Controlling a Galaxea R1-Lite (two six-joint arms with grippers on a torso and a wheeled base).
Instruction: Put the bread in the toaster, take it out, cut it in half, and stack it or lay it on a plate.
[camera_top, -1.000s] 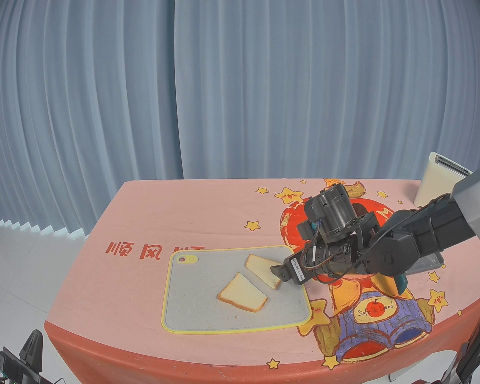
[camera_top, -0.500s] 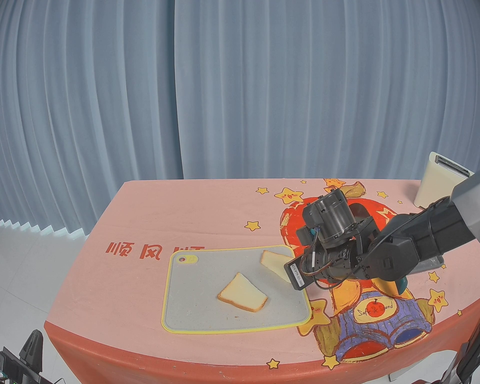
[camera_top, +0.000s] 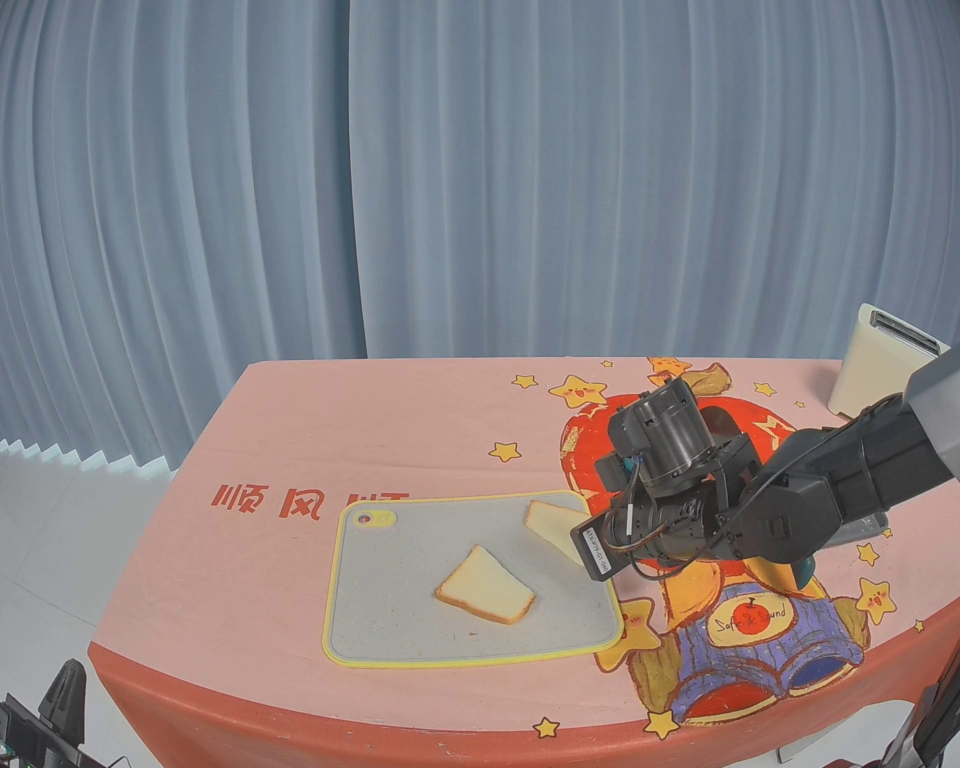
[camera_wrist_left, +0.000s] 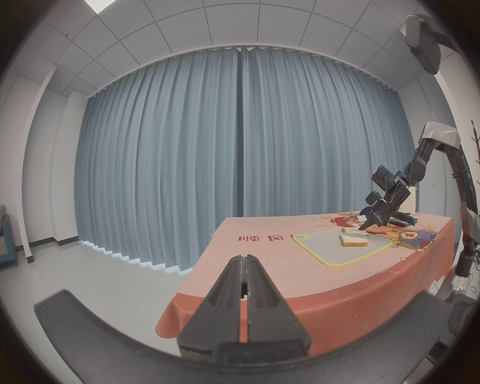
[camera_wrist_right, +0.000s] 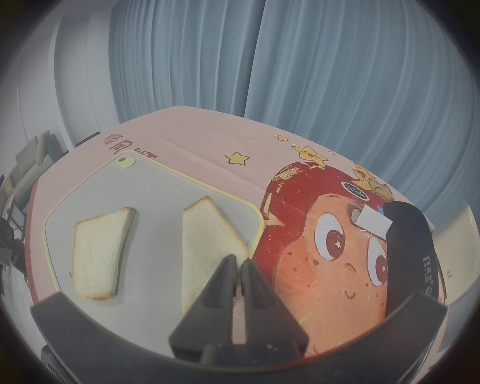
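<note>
Grey cutting board (camera_top: 400, 590) carries both cut pieces. Right gripper (camera_wrist_right: 238, 262), jaws pinched on a corner of the far bread half (camera_top: 548, 520), pushed it with open jaws from mid-board to the right rim over the last second, before closing on it. Near bread half (camera_top: 486, 587) is unmoved. Both long axes run diagonally, far-left to near-right. Left gripper (camera_wrist_left: 245, 285), jaws together, hangs off-table.

Staged test room of an office-type building. A pleated grey-blue curtain (camera_top: 480, 170) spans the upper frame from wall to wall. The left wrist view shows a gridded panel ceiling (camera_wrist_left: 240, 20) along the top and a pale tiled floor (camera_wrist_left: 100, 280) at lower left. A toaster (camera_top: 880, 360) at the right edge and a cutting board (camera_top: 400, 590) at lower centre sit on a table (camera_top: 400, 420) draped in cartoon-print cloth.
</note>
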